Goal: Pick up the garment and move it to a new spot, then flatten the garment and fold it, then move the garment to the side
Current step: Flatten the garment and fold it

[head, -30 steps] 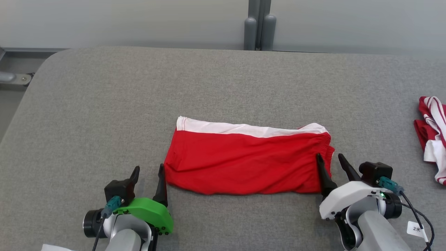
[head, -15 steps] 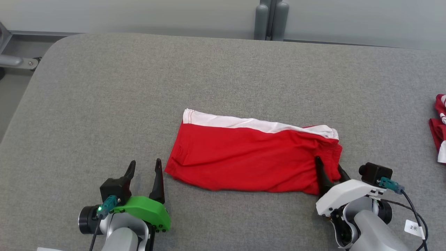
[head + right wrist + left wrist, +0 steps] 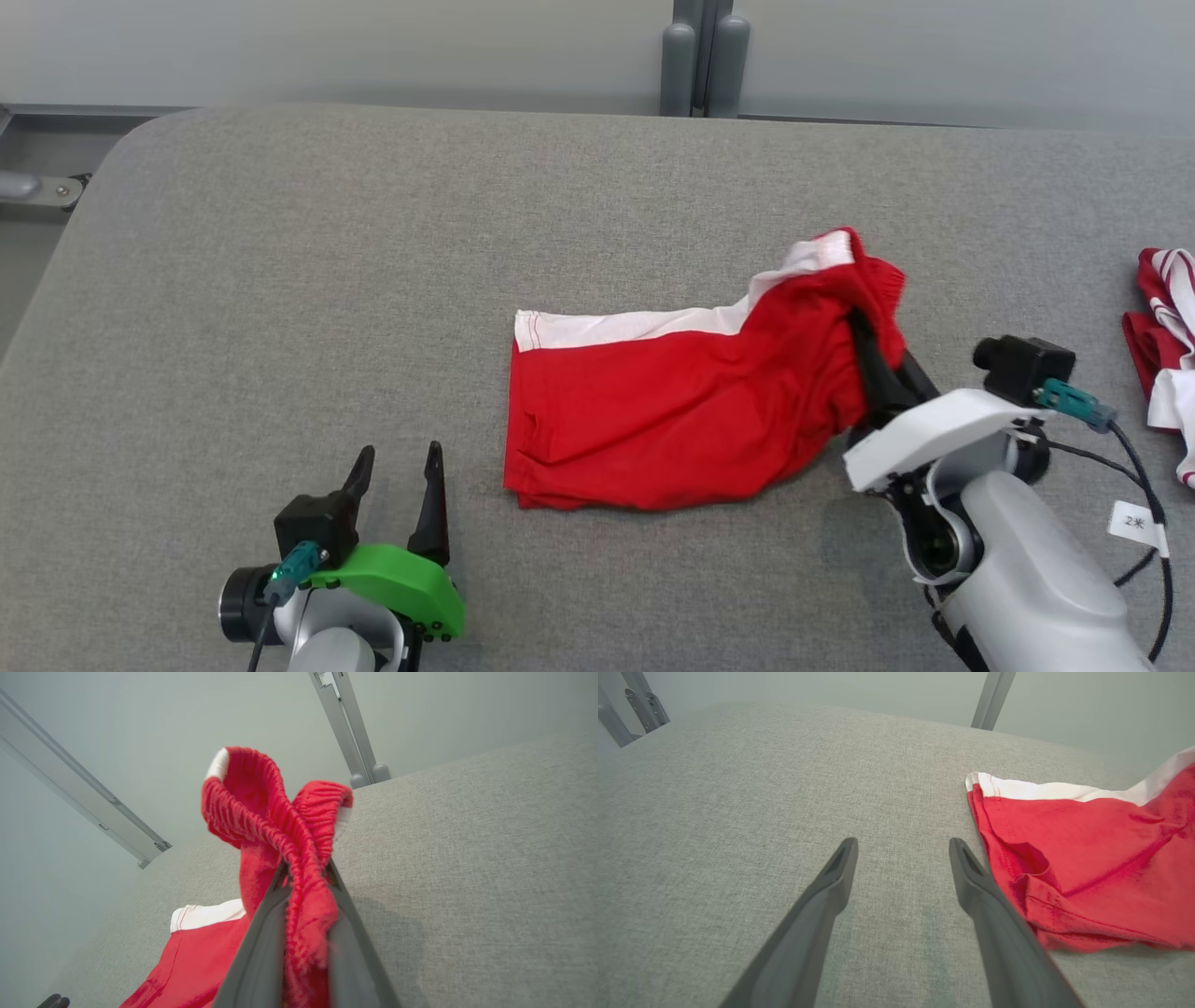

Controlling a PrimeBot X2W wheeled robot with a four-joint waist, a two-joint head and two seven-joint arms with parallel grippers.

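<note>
The garment (image 3: 672,411) is a pair of red shorts with a white band, lying folded in the middle of the grey table (image 3: 373,280). Its right end, the ribbed waistband (image 3: 280,812), is lifted off the table. My right gripper (image 3: 878,341) is shut on that waistband, with red cloth bunched between the fingers (image 3: 266,933). Near the front edge my left gripper (image 3: 397,462) stands open with nothing in it, just left of the garment's low left end (image 3: 1017,877). Its fingers (image 3: 831,882) hover over bare cloth of the table.
A second red and white striped garment (image 3: 1162,355) lies crumpled at the table's right edge. Grey posts (image 3: 695,56) stand behind the far edge, and a metal frame (image 3: 37,187) sits past the rounded far left corner.
My right gripper has shut on the garment's waistband end and raised it up and away from me, dragging the garment rightward. The left gripper stays open. The head camera has shifted.
</note>
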